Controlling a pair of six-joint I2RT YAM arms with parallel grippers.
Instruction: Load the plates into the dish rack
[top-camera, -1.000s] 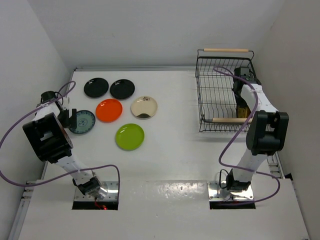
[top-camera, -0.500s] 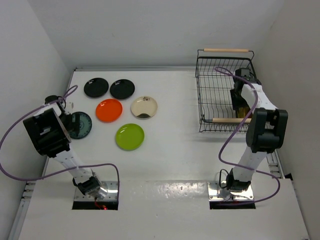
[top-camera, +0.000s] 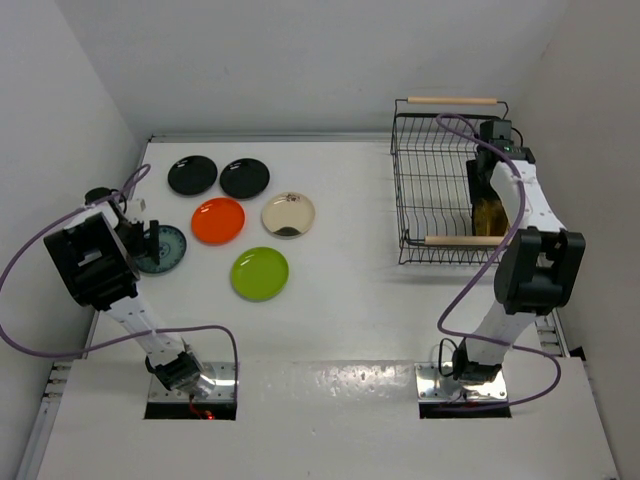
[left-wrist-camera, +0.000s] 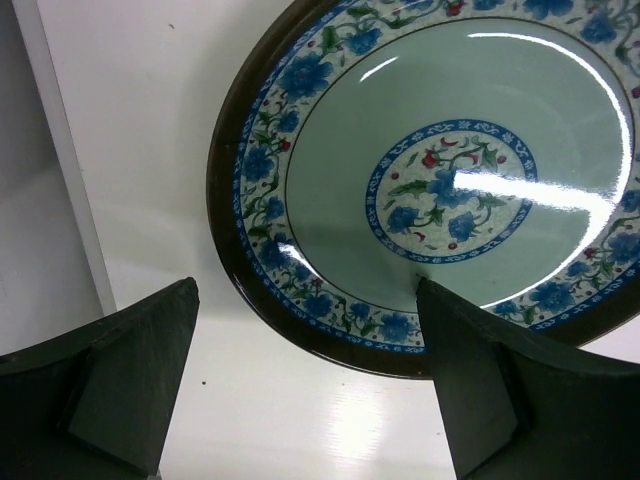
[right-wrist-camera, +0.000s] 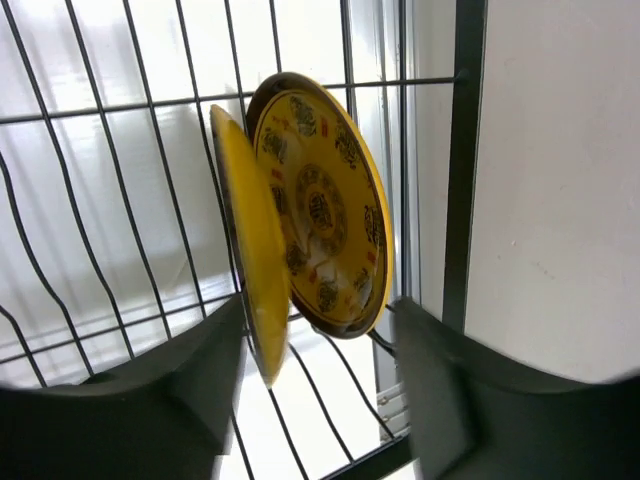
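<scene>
The left gripper (left-wrist-camera: 305, 300) stands with its two dark fingers spread wide over the near rim of the round blue-grey plate with a floral pattern and dark edge (left-wrist-camera: 450, 190). That plate lies flat on the white table (top-camera: 350, 290) near its left edge. One finger overlaps the plate's rim and the other is over bare table; contact with the rim cannot be determined. The left wrist view cuts this plate off at the top and right. The right gripper (right-wrist-camera: 318, 310) is inside the rectangular black wire dish rack with light wooden rod handles (top-camera: 430, 180), jaws parted. Two round brown-gold patterned plates (right-wrist-camera: 320, 210) stand on edge between the wires, close to the rack's side wall. The nearer one shows only its plain yellow back. From above, the right arm hides most of this pair. Five plates lie flat and apart on the table: two black (top-camera: 192, 175), one orange-red (top-camera: 218, 220), one cream (top-camera: 288, 214), one lime green (top-camera: 260, 273).
</scene>
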